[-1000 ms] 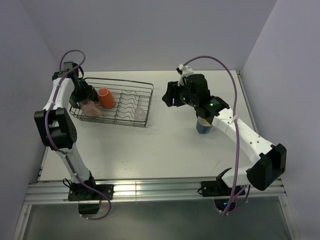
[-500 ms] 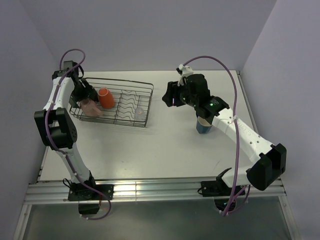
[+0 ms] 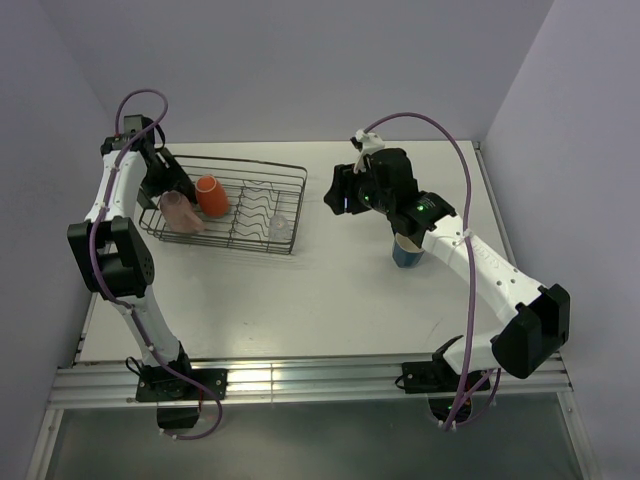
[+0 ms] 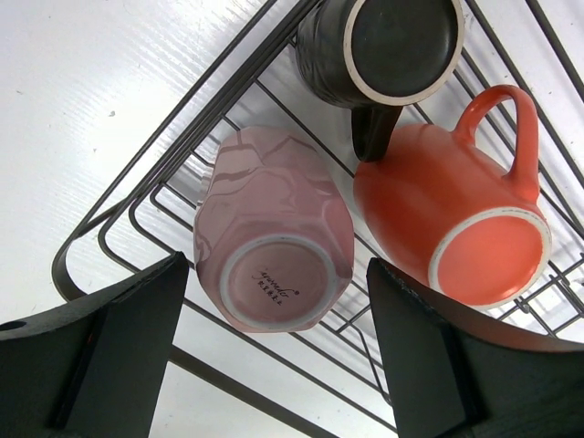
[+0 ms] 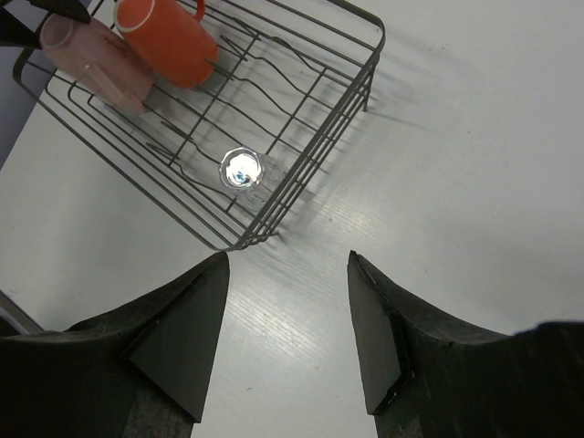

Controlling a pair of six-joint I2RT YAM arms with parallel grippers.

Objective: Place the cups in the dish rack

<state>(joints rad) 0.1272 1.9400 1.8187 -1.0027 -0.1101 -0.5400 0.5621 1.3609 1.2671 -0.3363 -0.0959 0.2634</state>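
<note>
The dish rack (image 3: 262, 176) sits on the white table (image 3: 330, 300) at about 10 o'clock from the table's centre in the top view, and 4 of the 5 cups are inside it.

The left gripper (image 4: 276, 266) hangs over the rack's 9 o'clock end with its jaws spread apart. The pink cup (image 4: 274, 237) lies tipped between them, its base facing the wrist camera, with a thin gap on each side, so neither finger (image 4: 119, 356) grips it. In that wrist view the orange cup (image 4: 438, 210) lies at 3 o'clock from the pink one, base also toward the camera and handle at its 12 o'clock side. The dark brown cup (image 4: 392, 46) sits at 1 o'clock from the pink one, its handle pointing to 6 o'clock and ending just beside the orange cup.

The clear glass tumbler (image 5: 240, 170) lies tipped with its base up at about 4 o'clock from the rack's centre, close to the near rim and well apart from the other 3 cups.

The right gripper (image 5: 287, 260) hovers over bare table at 3 o'clock from the rack, just past its end, jaws apart and holding nothing.

The blue cup (image 3: 407, 256) stands on the table outside the rack, at 5 o'clock from the right gripper, partly hidden under the right arm.
</note>
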